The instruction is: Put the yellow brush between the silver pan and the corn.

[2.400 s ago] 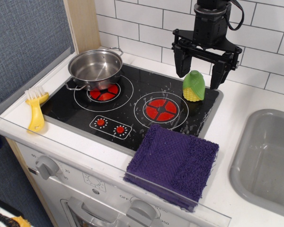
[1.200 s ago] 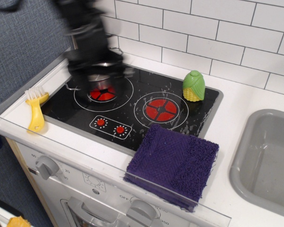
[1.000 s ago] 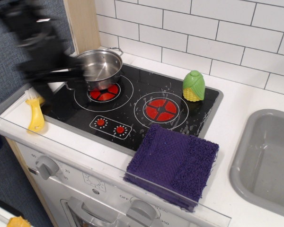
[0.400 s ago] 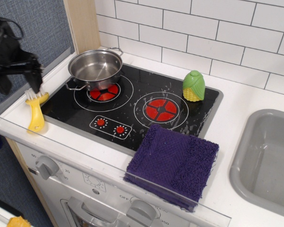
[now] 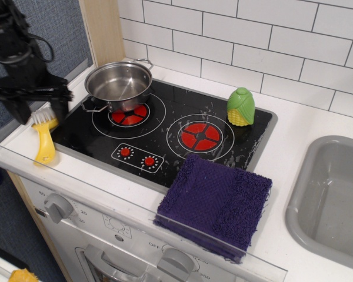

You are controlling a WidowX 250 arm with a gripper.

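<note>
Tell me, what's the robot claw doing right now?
Gripper open, over brush bristles. Yellow brush flat on counter, not grasped. Nothing in the way.

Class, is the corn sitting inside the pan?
No: the corn stands on the stove's back right corner, well apart from the pan.

Yellow brush [image 5: 45, 138] seen lying flat on white counter at stove's left edge, white bristles toward the back, curved handle toward the front. Silver pan [image 5: 119, 86], shiny, round, 2 loop handles, set upright on rear-left burner. Corn [image 5: 240, 107], yellow w/ green husk, stood upright at cooktop's back-right corner, well apart from pan
</note>
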